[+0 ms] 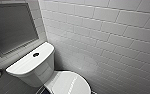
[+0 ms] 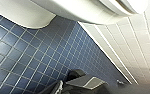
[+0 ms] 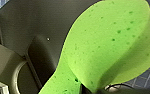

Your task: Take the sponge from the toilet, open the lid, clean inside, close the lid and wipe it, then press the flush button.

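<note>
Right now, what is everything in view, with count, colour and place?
white glossy ceramic toilet: one, white, against the tiled wall
white oval lid: one, white, closed over the bowl
small dark round flush button: one, dark, middle of tank top
bright green porous sponge: one, green, bent, in right gripper
grey framed panel: one, grey, wall behind the tank
white wall tiles: many, white, beside toilet
blue floor tiles: many, blue, under toilet
right gripper: one, dark, pinching the sponge
left gripper: one, dark, above floor tiles

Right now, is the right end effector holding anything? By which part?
Yes. The right end effector holds the sponge, pinched at one edge so that it buckles there.
</note>
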